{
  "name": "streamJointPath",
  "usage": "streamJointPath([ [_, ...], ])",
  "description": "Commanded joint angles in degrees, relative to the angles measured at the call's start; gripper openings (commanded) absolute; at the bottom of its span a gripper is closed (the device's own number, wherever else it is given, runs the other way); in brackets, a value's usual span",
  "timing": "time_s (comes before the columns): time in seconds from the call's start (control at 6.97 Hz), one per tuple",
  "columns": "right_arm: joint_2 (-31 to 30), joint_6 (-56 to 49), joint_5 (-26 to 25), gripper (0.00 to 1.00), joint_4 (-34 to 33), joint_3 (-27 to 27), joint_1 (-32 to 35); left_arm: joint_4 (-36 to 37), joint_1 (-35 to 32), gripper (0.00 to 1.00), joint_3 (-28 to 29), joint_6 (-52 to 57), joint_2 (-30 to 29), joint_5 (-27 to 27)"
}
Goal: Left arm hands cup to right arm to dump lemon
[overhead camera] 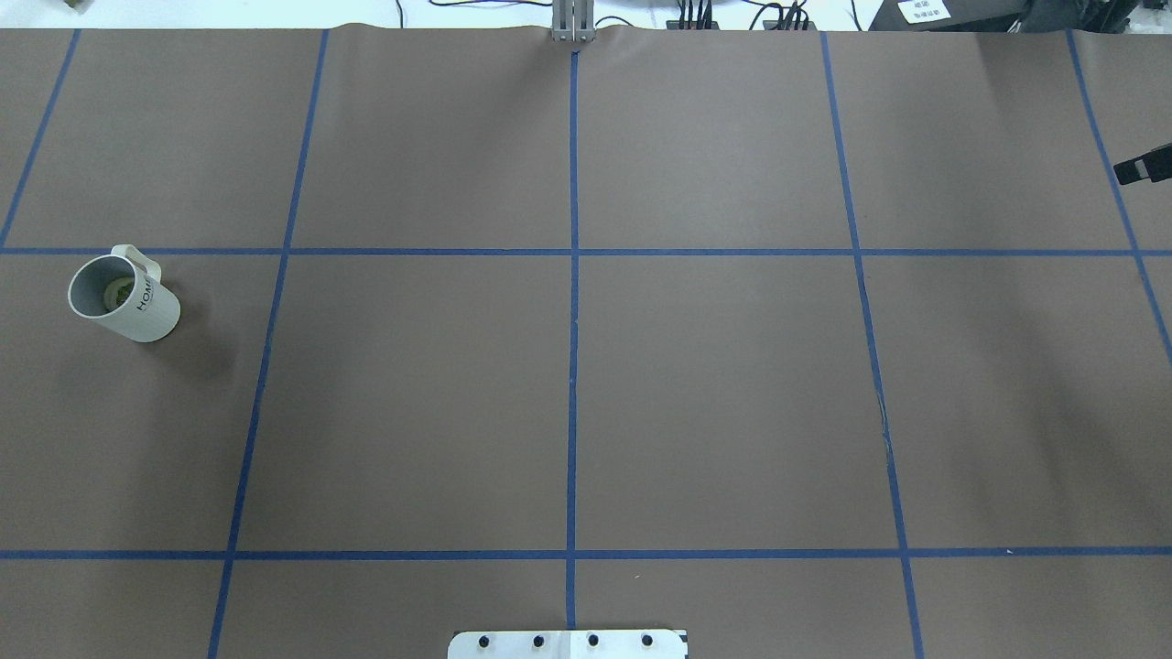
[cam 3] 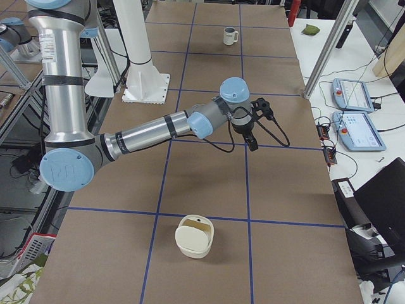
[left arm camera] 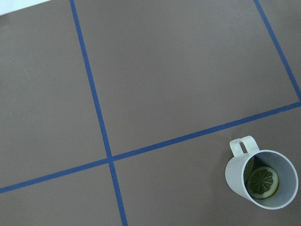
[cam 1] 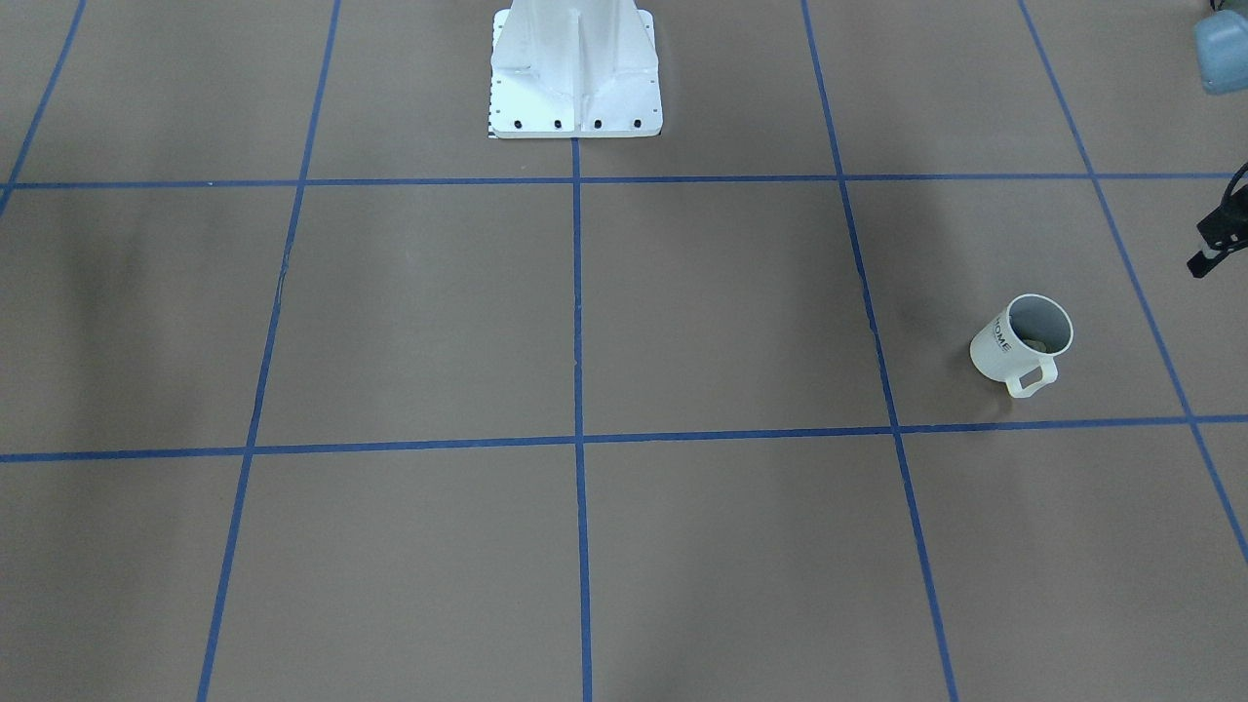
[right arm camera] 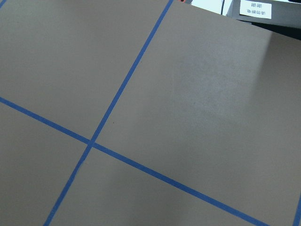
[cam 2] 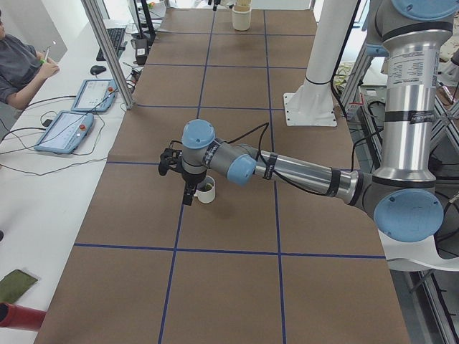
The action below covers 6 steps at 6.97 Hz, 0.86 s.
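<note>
A cream tub (cam 3: 194, 235) sits at six o'clock on the blue-taped brown tabletop (cam 3: 285, 253), two teach pendants (cam 3: 361, 131) off its three o'clock edge.

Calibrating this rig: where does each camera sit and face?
Front-facing: across table, facing base; cup right, left gripper at edge.
Overhead: behind base, forward-down; cup left, right gripper at edge.
Exterior left: table's left end; left arm by cup.
Exterior right: right end; right arm near, cup far.
Left wrist: down onto cup, lemon slice inside; no body.
Right wrist: down onto table; no body.
Front-facing and overhead share the cup, mirrored.
</note>
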Motion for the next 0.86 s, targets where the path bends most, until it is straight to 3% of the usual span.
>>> streamJointPath([
  [0.0,0.2,0.0,-0.1,1.0,0.0,0.0,-0.4,-12.9,4.9,1.0,7.4,-8.3,-0.3,0.6],
  [0.29,0.7,0.1,-0.2,1.0,-0.1,-0.1,-0.9,-13.6,10.5,1.0,7.7,-14.0,-1.7,5.9],
  [0.72,1.3,0.2,-0.4,1.0,-0.1,-0.6,-1.2,-13.5,13.7,1.0,7.7,-14.2,-1.8,8.9],
])
